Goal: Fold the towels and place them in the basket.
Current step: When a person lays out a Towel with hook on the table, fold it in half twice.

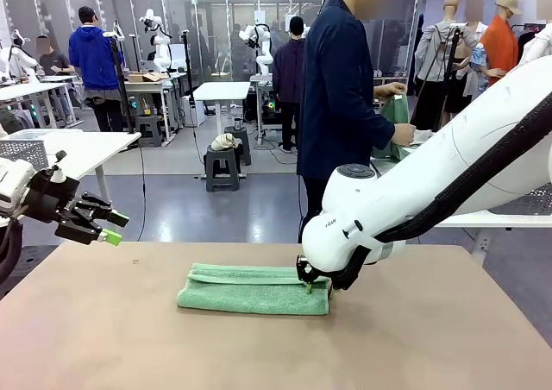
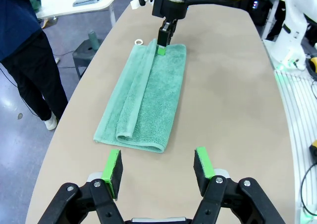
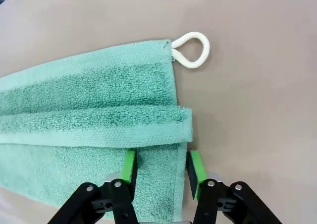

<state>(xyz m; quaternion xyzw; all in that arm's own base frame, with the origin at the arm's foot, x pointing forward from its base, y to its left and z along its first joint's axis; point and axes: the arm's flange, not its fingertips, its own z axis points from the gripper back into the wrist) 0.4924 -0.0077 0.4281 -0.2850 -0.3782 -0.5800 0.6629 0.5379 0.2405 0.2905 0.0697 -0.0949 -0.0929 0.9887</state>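
Mint towel's (image 3: 89,110) end edge between right claw (image 3: 161,169) pads (table-flat)

A robotics lab: white tables (image 1: 221,90) with robot arms (image 1: 158,36), people working.

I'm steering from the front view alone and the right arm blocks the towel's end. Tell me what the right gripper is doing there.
Observer: The right gripper straddles the mint green towel's end edge, one green pad on each side of the cloth.
Operator: Report what lies beyond that corner.
Observer: A small white loop hangs off the towel's corner, lying flat on the table.
Operator: Now give me the left gripper.
Observer: The left gripper is open, hovering short of the towel's other end, not touching it.
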